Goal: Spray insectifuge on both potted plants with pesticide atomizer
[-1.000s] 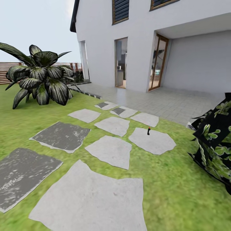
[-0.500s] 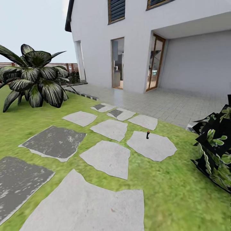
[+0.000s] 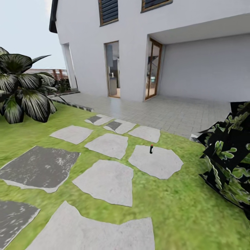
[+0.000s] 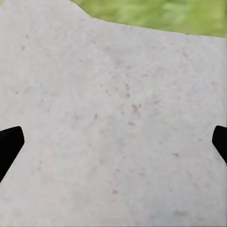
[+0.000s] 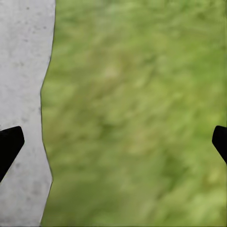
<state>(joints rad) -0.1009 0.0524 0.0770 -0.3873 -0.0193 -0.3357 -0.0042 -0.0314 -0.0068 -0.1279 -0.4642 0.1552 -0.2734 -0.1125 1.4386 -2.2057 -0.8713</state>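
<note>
Turning the head view rightward and edging forward since a second ago: sliding the whole scene left together, so reading it as the camera's move and not the things'. Pushing the big striped-leaf plant [image 3: 21, 86] toward the left edge, bringing more of the dark leafy mass [image 3: 227, 156] in at the right, and settling the pesticide atomizer [image 3: 151, 149] a little lower in the view, which probably means closing on it.

Seeing that atomizer as a small dark upright shape with a reddish top, standing on a pale stepping stone [image 3: 158, 165] in the lawn [image 3: 180, 211], well ahead and in front of the white house [image 3: 194, 66]. Judging the approach as still under way, with no reach possible yet.

Keeping the left pincer [image 4: 113, 144] spread wide and holding nothing, hanging over bare grey stone. Keeping the right pincer [image 5: 113, 144] just as wide and just as empty, hanging over grass beside a stone's edge.

Finding no pot among the leaves at the right, so not calling that mass one of the potted plants for certain. Being unable to tell how full the atomizer is at this range.
</note>
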